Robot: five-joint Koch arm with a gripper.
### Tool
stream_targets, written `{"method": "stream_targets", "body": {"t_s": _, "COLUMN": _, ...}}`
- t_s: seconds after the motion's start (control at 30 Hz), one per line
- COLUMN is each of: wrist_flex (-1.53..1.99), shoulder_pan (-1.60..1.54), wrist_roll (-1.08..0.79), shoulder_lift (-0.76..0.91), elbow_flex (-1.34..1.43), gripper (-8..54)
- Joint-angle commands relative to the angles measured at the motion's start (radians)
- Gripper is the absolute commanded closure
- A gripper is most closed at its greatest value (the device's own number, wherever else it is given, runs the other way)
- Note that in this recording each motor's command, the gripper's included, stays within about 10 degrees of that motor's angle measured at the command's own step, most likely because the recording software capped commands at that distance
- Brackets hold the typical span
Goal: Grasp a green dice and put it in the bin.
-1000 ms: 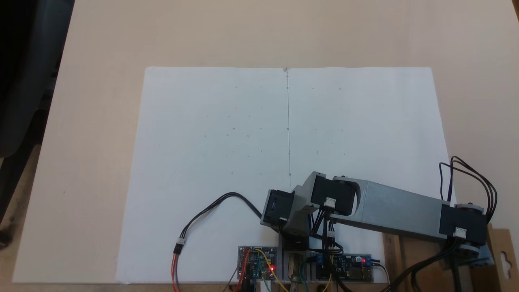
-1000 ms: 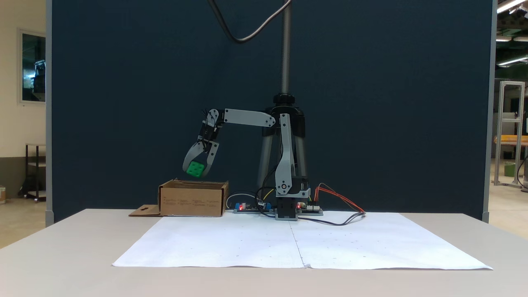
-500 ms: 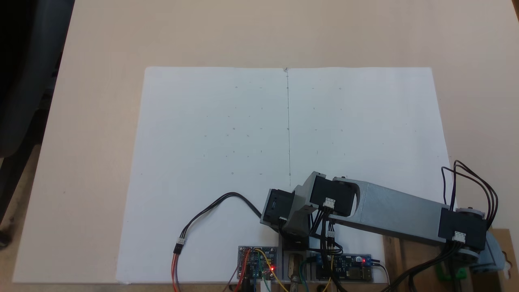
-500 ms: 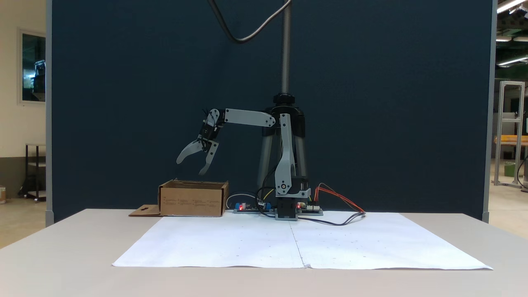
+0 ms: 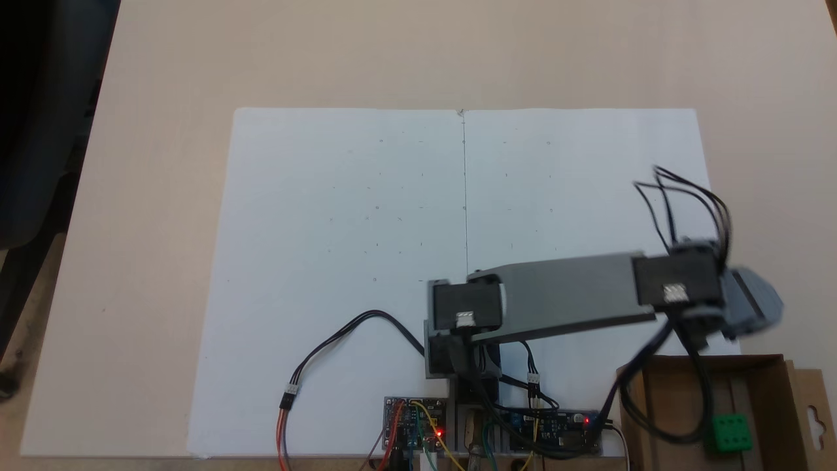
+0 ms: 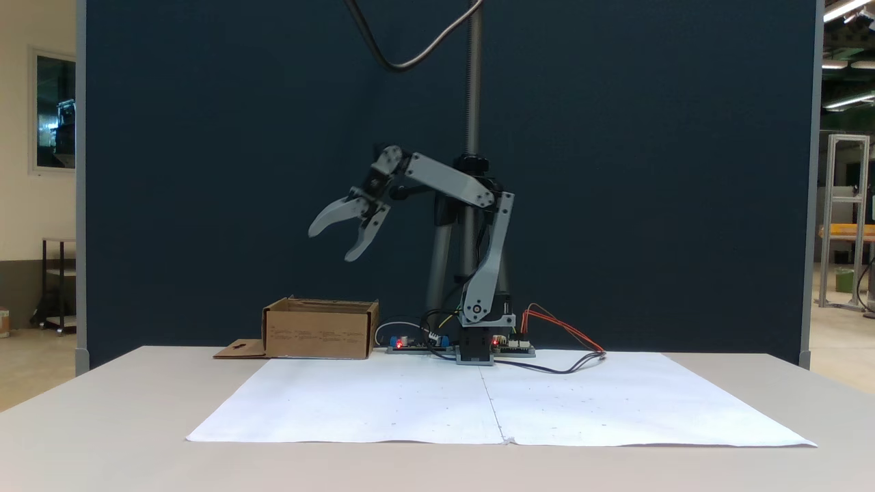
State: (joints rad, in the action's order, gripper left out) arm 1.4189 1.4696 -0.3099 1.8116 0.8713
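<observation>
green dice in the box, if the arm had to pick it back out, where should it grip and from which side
Probably from straight above. The green dice lies flat on the bin floor with its six-pip face up, and the walls block a sideways approach. The open gripper should close on two opposite side faces, which are flat and parallel.

Hand (image 6: 331, 244) spread empty, high above bin (image 6: 320, 333).

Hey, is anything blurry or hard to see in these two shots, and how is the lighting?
In a fixed view from above, the arm's far end is smeared by motion blur, while the green dice in the bin stays fairly sharp; light is soft and even. In a fixed view from the front, the open gripper reads crisply against the dark backdrop.
</observation>
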Motion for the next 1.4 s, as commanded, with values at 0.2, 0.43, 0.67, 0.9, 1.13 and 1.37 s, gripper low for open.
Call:
{"method": "stream_targets", "body": {"t_s": 0.2, "wrist_flex": 0.071, "shoulder_pan": -0.426, "wrist_roll": 0.202, "shoulder_lift": 0.130, "elbow_flex": -0.055, "gripper": 5.4}}
{"method": "stream_targets", "body": {"t_s": 0.43, "wrist_flex": 0.061, "shoulder_pan": -0.830, "wrist_roll": 0.327, "shoulder_lift": 0.109, "elbow_flex": -0.057, "gripper": 5.4}}
{"method": "stream_targets", "body": {"t_s": 0.67, "wrist_flex": -0.035, "shoulder_pan": -1.192, "wrist_roll": 0.397, "shoulder_lift": -0.015, "elbow_flex": -0.055, "gripper": 5.3}}
{"method": "stream_targets", "body": {"t_s": 0.9, "wrist_flex": -0.222, "shoulder_pan": -1.355, "wrist_roll": 0.397, "shoulder_lift": -0.170, "elbow_flex": -0.055, "gripper": 3.4}}
{"method": "stream_targets", "body": {"t_s": 1.13, "wrist_flex": -0.399, "shoulder_pan": -1.491, "wrist_roll": 0.394, "shoulder_lift": -0.253, "elbow_flex": 0.018, "gripper": 2.2}}
{"method": "stream_targets", "body": {"t_s": 1.37, "wrist_flex": -0.702, "shoulder_pan": -1.571, "wrist_roll": 0.394, "shoulder_lift": -0.124, "elbow_flex": 0.373, "gripper": 2.2}}
